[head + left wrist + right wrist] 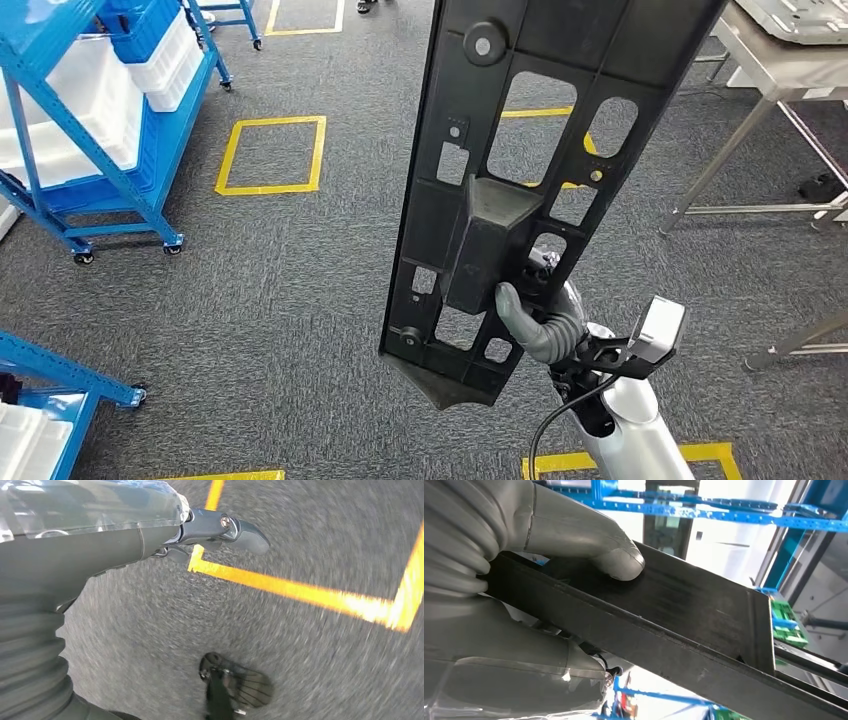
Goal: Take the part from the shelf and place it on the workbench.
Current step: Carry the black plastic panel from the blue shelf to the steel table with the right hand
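A long black plastic part (520, 170) with several cut-outs and a raised block stands nearly upright in the middle of the head view, above the grey carpet. My right hand (535, 320) grips it near its lower end, thumb wrapped round the block. In the right wrist view the thumb (589, 545) presses on the part's dark edge (684, 630). My left hand (200, 530) hangs over the carpet, holding nothing, with the fingers extended. The metal workbench (770, 60) stands at the far right, with a grey tray on top.
Blue wheeled shelves (90, 130) with white and blue bins stand at the left; another blue rack (50, 400) is at the lower left. Yellow tape squares (272, 155) mark the carpet. Workbench legs (720, 160) reach the floor at the right.
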`<state>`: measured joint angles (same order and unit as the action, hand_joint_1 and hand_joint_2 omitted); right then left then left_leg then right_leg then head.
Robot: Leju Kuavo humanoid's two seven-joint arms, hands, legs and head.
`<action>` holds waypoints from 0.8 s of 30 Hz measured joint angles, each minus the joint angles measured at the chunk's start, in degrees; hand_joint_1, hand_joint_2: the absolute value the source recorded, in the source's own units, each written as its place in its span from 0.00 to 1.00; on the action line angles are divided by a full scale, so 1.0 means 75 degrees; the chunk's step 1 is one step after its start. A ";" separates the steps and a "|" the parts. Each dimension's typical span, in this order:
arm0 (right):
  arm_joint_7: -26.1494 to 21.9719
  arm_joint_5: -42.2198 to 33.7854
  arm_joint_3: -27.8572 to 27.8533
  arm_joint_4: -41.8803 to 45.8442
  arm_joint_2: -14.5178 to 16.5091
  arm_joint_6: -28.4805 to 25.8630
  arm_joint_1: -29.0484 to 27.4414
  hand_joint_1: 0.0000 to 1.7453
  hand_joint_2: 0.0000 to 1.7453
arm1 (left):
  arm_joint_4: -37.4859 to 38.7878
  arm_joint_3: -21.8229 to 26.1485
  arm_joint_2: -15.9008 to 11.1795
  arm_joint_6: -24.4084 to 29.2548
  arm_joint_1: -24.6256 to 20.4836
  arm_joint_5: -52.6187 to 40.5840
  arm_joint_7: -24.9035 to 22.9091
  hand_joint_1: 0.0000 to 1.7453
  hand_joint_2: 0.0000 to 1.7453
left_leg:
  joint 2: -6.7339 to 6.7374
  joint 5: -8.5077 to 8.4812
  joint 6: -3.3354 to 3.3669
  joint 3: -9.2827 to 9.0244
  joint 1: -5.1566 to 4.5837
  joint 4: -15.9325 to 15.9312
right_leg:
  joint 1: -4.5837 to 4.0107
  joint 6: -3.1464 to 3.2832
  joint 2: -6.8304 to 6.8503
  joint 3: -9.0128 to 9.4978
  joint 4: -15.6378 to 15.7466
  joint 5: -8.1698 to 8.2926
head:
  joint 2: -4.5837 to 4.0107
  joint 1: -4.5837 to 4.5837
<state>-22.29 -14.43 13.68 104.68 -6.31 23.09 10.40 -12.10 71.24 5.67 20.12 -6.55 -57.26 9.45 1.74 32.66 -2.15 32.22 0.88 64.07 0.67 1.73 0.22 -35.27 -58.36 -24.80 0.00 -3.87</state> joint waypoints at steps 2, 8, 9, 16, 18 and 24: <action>0.0076 -0.0013 0.0001 0.0012 0.0018 -0.0022 0.0049 1.00 1.00 | 0.0001 -0.0079 0.0037 -0.0087 0.0032 -0.0258 -0.0188 0.00 1.00 | -0.0159 0.0413 0.0006 0.0579 -0.0001 0.1091 | -0.0041 0.0048 -0.0181 0.0007 -0.0010 -0.0011 | 0.0000 0.0000; 0.0214 0.0023 0.0003 0.0127 0.0028 -0.0100 -0.0051 1.00 1.00 | 0.0002 -0.0348 0.0168 -0.0089 0.0079 -0.0542 -0.0559 0.00 1.00 | -0.0663 -0.0740 0.0182 0.0179 -0.0005 -0.0444 | -0.0097 0.0002 -0.0761 0.0032 -0.0063 -0.0035 | 0.0000 -0.0001; 0.0219 0.0020 0.0003 0.0133 0.0027 -0.0098 -0.0054 1.00 1.00 | 0.0002 -0.0350 0.0182 -0.0082 0.0075 -0.0440 -0.0562 0.00 1.00 | -0.0781 -0.0810 0.0202 0.0083 -0.0016 -0.0694 | -0.0082 -0.0040 -0.0837 0.0014 -0.0063 -0.0030 | 0.0000 -0.0001; 0.0204 0.0003 -0.0002 0.0128 0.0013 -0.0059 0.0027 1.00 1.00 | 0.0002 -0.0206 0.0270 -0.0074 0.0048 0.0030 -0.0500 0.00 1.00 | -0.0276 -0.0942 0.0433 -0.0105 -0.0034 -0.1057 | -0.0044 -0.0327 -0.0191 -0.0592 -0.1211 -0.0683 | 0.0000 0.0001; 0.0204 0.0003 -0.0002 0.0118 0.0013 -0.0060 0.0032 1.00 1.00 | 0.0002 -0.0176 0.0272 -0.0076 0.0062 0.0044 -0.0499 0.00 1.00 | -0.0080 -0.0922 0.0435 -0.0104 -0.0043 -0.1053 | 0.0005 -0.0393 -0.0099 -0.1014 -0.2055 -0.0984 | 0.0000 0.0000; 0.0204 0.0003 -0.0002 0.0111 0.0002 -0.0060 0.0057 1.00 1.00 | 0.0002 -0.0142 0.0321 -0.0086 0.0051 0.0084 -0.0490 0.00 1.00 | 0.0362 -0.0766 0.0269 -0.0167 -0.0076 -0.0948 | 0.0020 -0.0364 0.0436 0.0047 -0.0075 -0.0085 | 0.0000 0.0000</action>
<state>-20.76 -14.40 13.67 105.52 -6.29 22.64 10.83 -12.09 70.17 8.08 19.47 -6.16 -56.63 5.77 4.45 26.91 -0.14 30.97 0.31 56.96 0.82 -1.01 3.49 -34.92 -58.92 -25.44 0.00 -3.87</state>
